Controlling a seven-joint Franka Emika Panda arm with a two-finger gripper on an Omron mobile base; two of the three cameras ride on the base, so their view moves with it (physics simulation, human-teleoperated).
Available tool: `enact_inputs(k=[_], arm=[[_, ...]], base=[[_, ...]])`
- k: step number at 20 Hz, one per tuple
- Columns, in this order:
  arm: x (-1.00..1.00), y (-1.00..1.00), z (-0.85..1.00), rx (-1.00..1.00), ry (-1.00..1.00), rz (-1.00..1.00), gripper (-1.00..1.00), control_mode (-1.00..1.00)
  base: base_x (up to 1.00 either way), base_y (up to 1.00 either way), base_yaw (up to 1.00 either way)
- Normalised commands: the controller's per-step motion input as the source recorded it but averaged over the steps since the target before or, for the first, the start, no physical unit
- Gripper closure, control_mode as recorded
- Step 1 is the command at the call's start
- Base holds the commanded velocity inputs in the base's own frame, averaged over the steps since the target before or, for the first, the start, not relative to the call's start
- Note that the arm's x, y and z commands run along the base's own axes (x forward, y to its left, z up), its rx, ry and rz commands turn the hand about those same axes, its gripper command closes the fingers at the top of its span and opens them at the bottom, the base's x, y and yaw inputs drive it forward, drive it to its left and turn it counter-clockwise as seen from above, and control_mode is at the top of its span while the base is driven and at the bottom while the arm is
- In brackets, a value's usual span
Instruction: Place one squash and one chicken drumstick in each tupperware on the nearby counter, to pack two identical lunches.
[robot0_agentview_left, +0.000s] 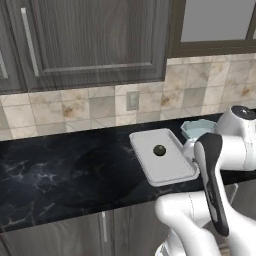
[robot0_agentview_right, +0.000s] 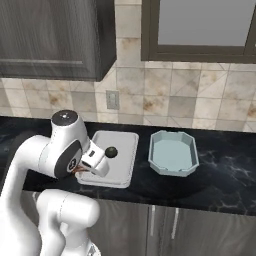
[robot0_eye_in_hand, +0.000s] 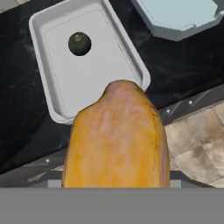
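The white tupperware is sitting on the black counter, holding the dark green squash near its middle, so one item of that lunch is already packed. The gripper is hanging over the tray's near edge, gripping a chicken drumstick, apparently carrying it in to join the squash. To the right, the pale-blue tupperware is lying bare. Behind, a beige tiled wall with an outlet is rising to dark wood cabinets.
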Motion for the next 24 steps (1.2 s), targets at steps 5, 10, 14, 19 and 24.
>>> enact_inputs(k=[5,10,14,19,24], arm=[[0.39,0.26,-0.65,0.07,-0.12,-0.23,1.00,-1.00],[0.29,0.10,-0.44,0.00,-0.04,-0.17,1.00,-1.00],[0.22,0.00,-0.21,0.00,0.03,-0.13,1.00,-1.00],[0.25,0.00,-0.32,0.00,0.01,-0.11,1.00,-1.00],[0.37,0.00,-0.34,0.03,0.00,-0.01,1.00,-1.00]], base=[[0.00,0.00,0.00],[0.00,0.00,0.00],[0.00,0.00,0.00],[0.00,0.00,0.00],[0.00,0.00,0.00]])
